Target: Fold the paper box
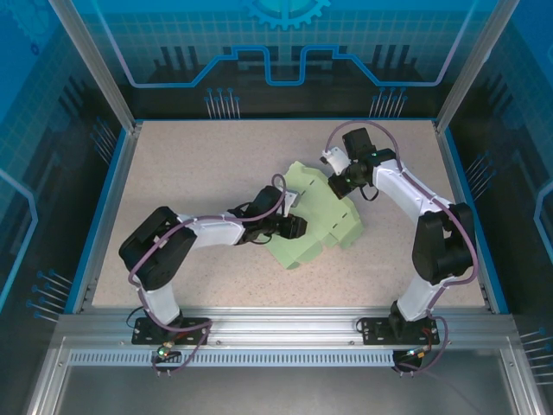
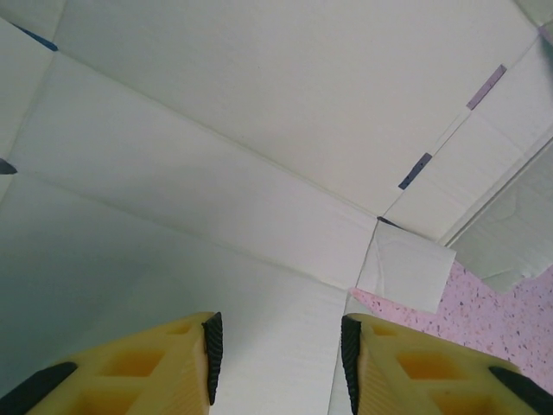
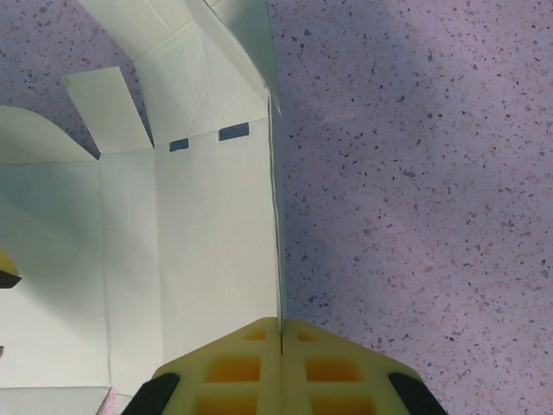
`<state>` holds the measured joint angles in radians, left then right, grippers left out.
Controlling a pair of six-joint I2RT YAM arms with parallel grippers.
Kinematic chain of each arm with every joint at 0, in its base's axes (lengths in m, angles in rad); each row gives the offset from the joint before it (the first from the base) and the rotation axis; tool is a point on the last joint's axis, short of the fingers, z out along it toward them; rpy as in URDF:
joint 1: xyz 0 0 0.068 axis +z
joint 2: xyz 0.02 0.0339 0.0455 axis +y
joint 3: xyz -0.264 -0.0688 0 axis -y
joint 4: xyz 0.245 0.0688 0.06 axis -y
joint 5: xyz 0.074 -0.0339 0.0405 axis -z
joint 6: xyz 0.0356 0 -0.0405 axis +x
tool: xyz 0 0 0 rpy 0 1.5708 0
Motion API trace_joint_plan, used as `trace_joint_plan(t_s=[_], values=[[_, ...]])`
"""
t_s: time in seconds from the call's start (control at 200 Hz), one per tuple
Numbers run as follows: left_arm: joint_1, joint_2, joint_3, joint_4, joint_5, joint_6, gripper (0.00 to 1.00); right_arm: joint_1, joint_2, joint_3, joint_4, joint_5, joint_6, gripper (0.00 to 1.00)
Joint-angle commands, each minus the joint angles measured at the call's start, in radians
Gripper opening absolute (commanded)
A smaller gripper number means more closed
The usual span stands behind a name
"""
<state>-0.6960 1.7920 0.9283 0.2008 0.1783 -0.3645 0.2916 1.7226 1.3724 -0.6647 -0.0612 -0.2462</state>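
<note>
Apparently edge-pinched in right tool (image 3: 281, 328), paper box (image 1: 328, 216) under parted left tool (image 2: 276, 346)

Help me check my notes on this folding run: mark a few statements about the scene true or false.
1. The paper box is already a closed box. False: it lies opened out, with its flaps spread.
2. The left gripper has its fingers apart above the card. True.
3. The right gripper is wide open. False: it is shut, and the card's edge runs in between its fingers.
4. The table has a speckled surface. True.
5. Both grippers are far from the card. False: both are at it.
</note>
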Motion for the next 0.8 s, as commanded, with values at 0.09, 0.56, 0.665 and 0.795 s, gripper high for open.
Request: trace_joint_plan(t_s=[0.09, 0.56, 0.665, 0.795], values=[[-0.003, 0.054, 0.029, 0.055, -0.028, 0.031, 0.43, -0.012, -0.015, 0.008, -0.012, -0.016, 0.010, 0.00], [0.000, 0.151, 0.066, 0.081, -0.067, 0.047, 0.43, -0.029, -0.027, -0.005, -0.001, -0.036, 0.010, 0.00], [-0.001, 0.162, 0.058, 0.087, -0.072, 0.052, 0.43, -0.029, -0.026, -0.007, 0.000, -0.035, 0.010, 0.00], [-0.003, 0.180, 0.054, 0.092, -0.076, 0.056, 0.42, -0.029, -0.021, -0.004, -0.003, -0.038, 0.012, 0.00]])
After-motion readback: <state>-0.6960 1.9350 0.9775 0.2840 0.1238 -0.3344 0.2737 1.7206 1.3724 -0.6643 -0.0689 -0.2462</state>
